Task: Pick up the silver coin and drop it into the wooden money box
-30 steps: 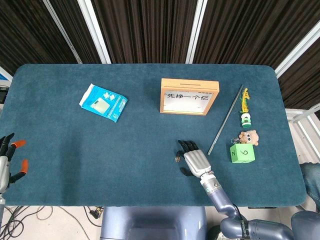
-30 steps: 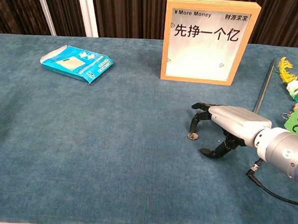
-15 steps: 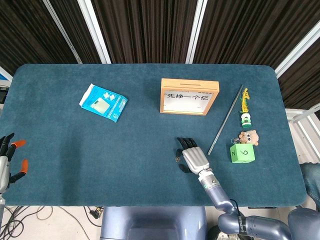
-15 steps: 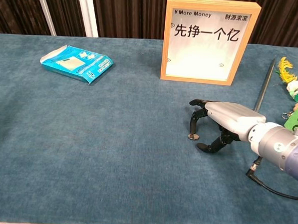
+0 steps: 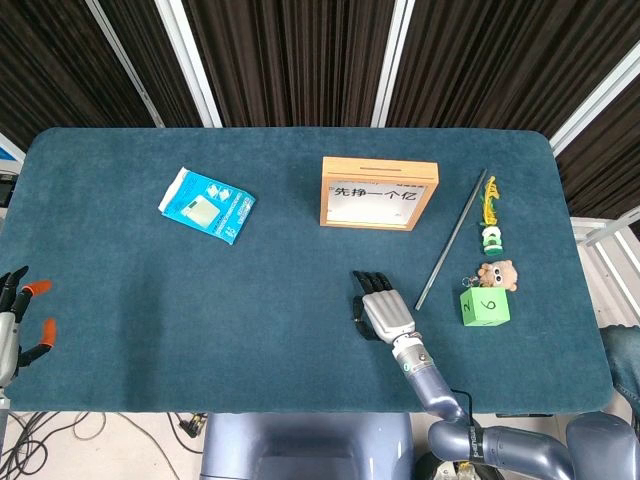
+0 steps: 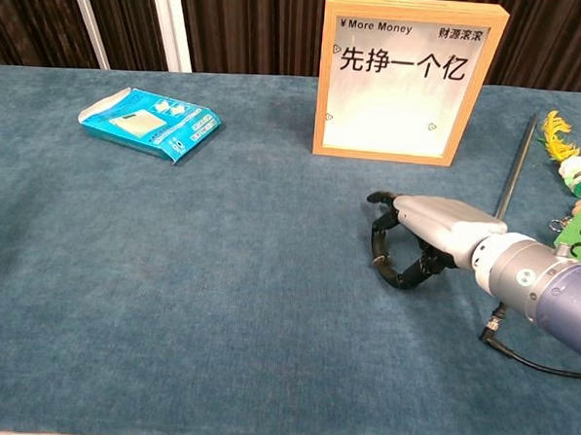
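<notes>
The wooden money box (image 5: 378,193) stands upright at the table's far middle, its white front with Chinese writing facing me (image 6: 410,80). My right hand (image 5: 381,312) rests low on the blue cloth in front of the box. In the chest view its thumb and fingers (image 6: 384,264) curl together over the spot where the silver coin lay. The coin itself is hidden between them in both views. My left hand (image 5: 14,322) hangs at the table's left edge, fingers apart, holding nothing.
A blue packet (image 5: 207,205) lies at the far left of the cloth. Right of the hand are a thin dark rod (image 5: 450,240), a green die (image 5: 484,306), a small plush figure (image 5: 496,273) and a yellow-green toy (image 5: 490,215).
My right hand has slid slightly left and its thumb and fingers have closed together over the coin, which showed before and is now covered. The left hand has not moved.
</notes>
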Robot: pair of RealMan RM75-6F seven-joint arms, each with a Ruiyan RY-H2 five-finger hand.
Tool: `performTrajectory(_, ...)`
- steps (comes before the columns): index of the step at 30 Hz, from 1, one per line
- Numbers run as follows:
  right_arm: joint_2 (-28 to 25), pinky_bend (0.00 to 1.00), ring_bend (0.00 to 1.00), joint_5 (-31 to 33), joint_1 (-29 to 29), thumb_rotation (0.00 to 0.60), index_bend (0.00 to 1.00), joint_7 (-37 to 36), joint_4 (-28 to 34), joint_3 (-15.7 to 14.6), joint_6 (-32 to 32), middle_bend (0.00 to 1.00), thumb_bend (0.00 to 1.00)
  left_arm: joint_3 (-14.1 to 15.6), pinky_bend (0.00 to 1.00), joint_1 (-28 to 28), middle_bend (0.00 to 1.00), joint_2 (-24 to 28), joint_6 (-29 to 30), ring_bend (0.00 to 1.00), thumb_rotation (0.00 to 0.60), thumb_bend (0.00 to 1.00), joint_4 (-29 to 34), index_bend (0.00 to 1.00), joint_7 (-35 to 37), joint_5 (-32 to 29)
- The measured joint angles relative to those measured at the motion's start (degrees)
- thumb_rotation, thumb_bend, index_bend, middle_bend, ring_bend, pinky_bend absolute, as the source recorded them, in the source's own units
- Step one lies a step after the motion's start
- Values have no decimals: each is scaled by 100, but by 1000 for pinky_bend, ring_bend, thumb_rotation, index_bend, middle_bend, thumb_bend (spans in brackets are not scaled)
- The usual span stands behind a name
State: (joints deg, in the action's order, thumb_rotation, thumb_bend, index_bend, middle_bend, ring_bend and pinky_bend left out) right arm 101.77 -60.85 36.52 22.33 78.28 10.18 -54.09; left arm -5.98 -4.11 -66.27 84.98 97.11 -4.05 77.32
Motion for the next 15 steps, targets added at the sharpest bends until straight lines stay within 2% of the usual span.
performTrajectory(6,93,0,28,-84,-42,600,804,-226,-45,60,-189,113,612,0,0,5,34,11,-11,0,600,460,24,273,28,-23)
performTrajectory(15,60,0,28,-339,-131,600,815,-657,-32,111,-369,113,611,-6,0,5,34,30,-33,0,600,460,53,274,41,-55)
